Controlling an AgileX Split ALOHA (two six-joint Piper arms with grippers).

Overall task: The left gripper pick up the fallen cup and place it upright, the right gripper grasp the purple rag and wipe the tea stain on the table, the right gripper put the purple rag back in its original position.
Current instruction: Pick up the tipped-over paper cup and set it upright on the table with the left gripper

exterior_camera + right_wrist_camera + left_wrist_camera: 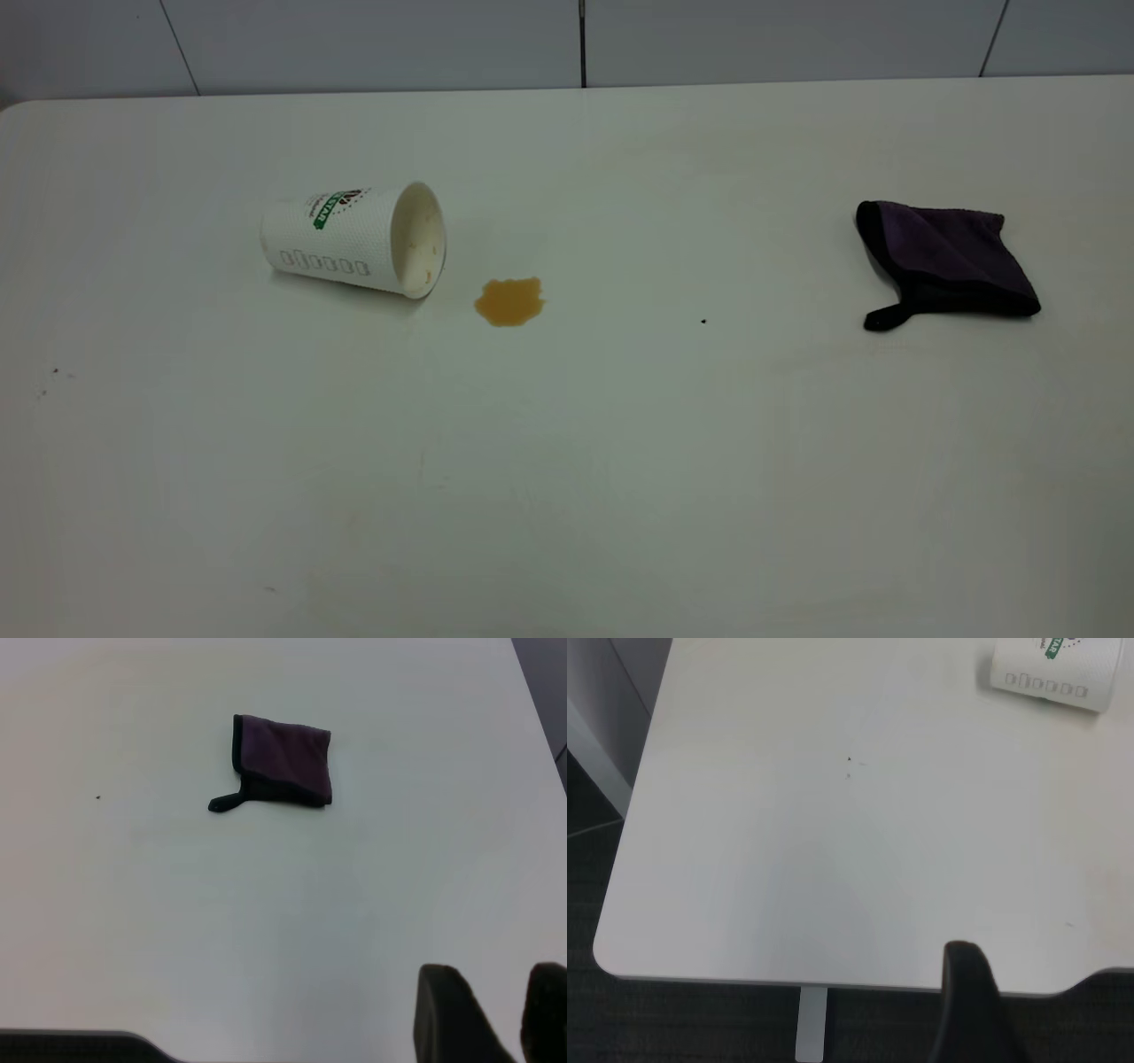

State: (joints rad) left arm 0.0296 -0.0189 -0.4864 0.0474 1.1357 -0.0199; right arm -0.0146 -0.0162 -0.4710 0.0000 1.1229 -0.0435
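The fallen cup (359, 237) lies on its side on the table (567, 461), left of centre, with its mouth facing right. It also shows in the left wrist view (1056, 673). The tea stain (509, 301) is just right of the cup's mouth. The purple rag (943, 260) lies flat at the far right, and it shows in the right wrist view (283, 760). My left gripper (967, 1010) hangs by the table's near left edge, far from the cup. My right gripper (503, 992) is empty, with its fingers a little apart, well short of the rag. Neither arm shows in the exterior view.
A tiny black speck (703, 321) sits between the stain and the rag. A grey panelled wall (567, 40) runs behind the table's far edge. The table's rounded near left corner (607, 957) and dark floor show in the left wrist view.
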